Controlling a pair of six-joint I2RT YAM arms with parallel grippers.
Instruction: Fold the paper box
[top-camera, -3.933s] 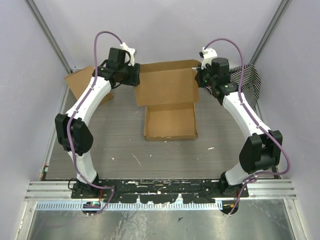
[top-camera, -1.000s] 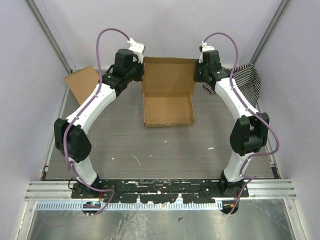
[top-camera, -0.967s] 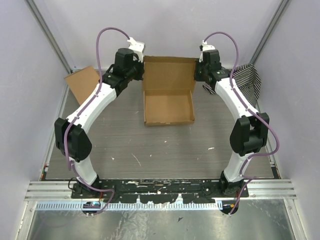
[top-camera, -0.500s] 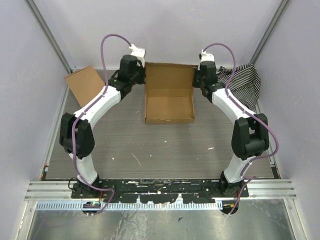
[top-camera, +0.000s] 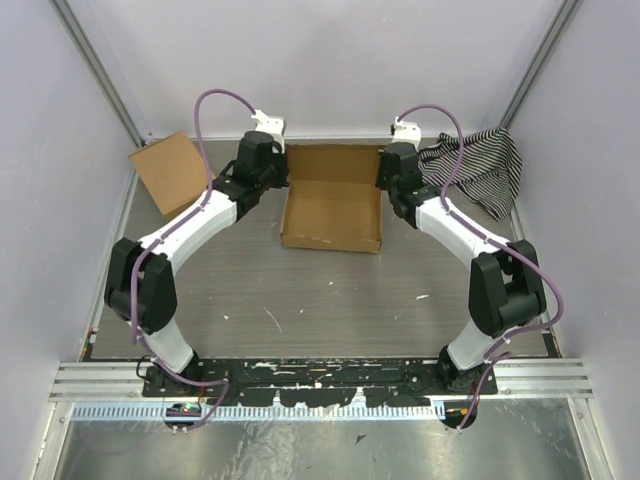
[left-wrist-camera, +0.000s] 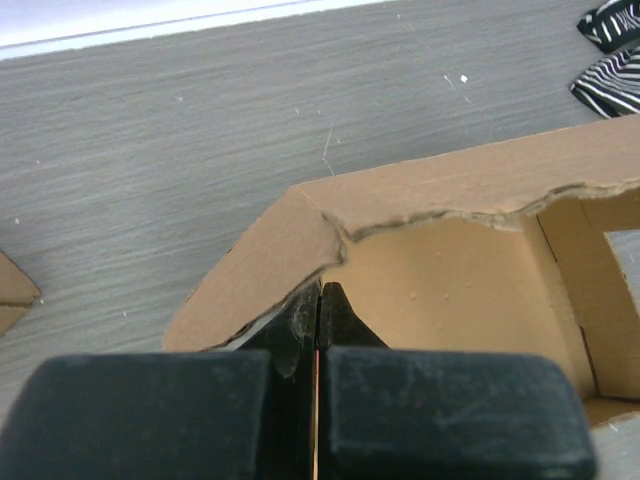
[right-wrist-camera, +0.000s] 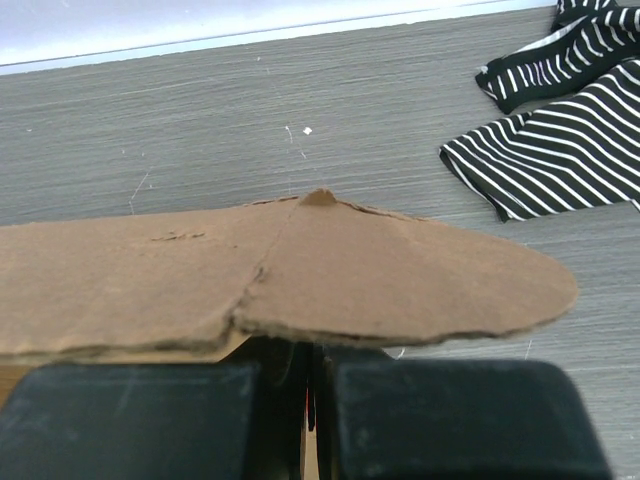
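Left gripper (top-camera: 275, 165) and right gripper (top-camera: 385, 170), both clamped on the paper box (top-camera: 332, 215) rear panel (top-camera: 335, 162) at upper centre, have swung it lower and shorter in view; closure judged underway, incomplete.

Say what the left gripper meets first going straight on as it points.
The plain brown cardboard mailer box: the left gripper pinches its wall at the tips. Past that, probably grey tabletop.

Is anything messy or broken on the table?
A little. The paper box has a ragged, torn-looking edge along one folded wall. A striped cloth lies crumpled in the far right corner, and a loose cardboard piece sits crooked at the far left.
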